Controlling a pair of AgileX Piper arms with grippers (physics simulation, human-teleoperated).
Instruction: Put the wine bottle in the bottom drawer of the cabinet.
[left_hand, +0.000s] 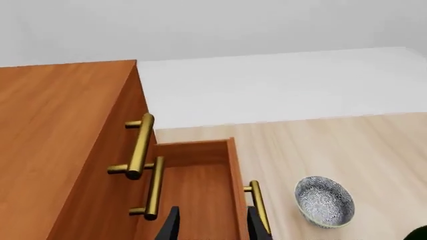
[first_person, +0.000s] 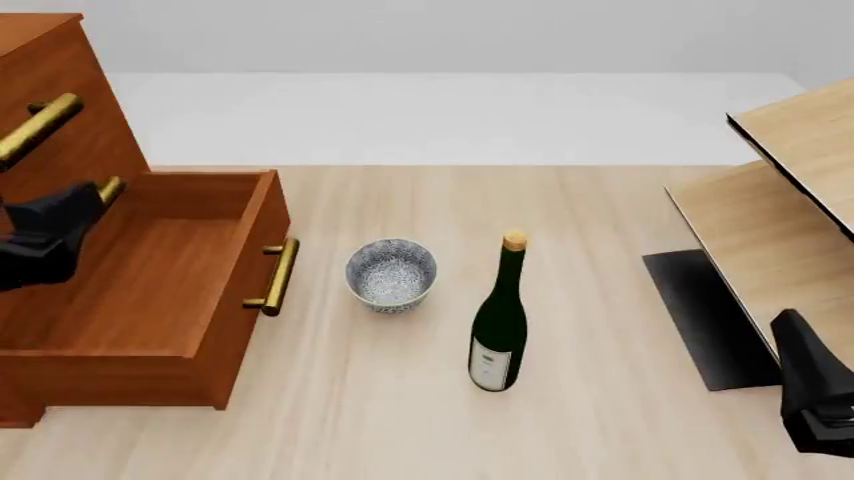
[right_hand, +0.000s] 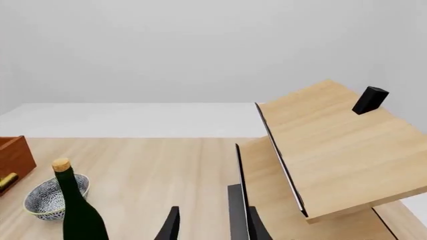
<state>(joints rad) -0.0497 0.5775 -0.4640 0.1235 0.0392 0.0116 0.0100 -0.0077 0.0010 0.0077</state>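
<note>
Left gripper (left_hand: 210, 224): my fingers are standing apart, empty, hanging over the open bottom drawer (first_person: 147, 275).
Right gripper (right_hand: 210, 225): my fingers are spread, holding nothing, pointing past the pale shelf unit (right_hand: 333, 145).
Wine bottle (first_person: 501, 315): it is standing upright on the table (first_person: 587, 200), just beside the speckled bowl (first_person: 391, 273), well apart from both my grippers.
Bottom drawer: it is sticking out of the cabinet (first_person: 60, 120), brass handle (first_person: 276, 277) facing the bowl.
</note>
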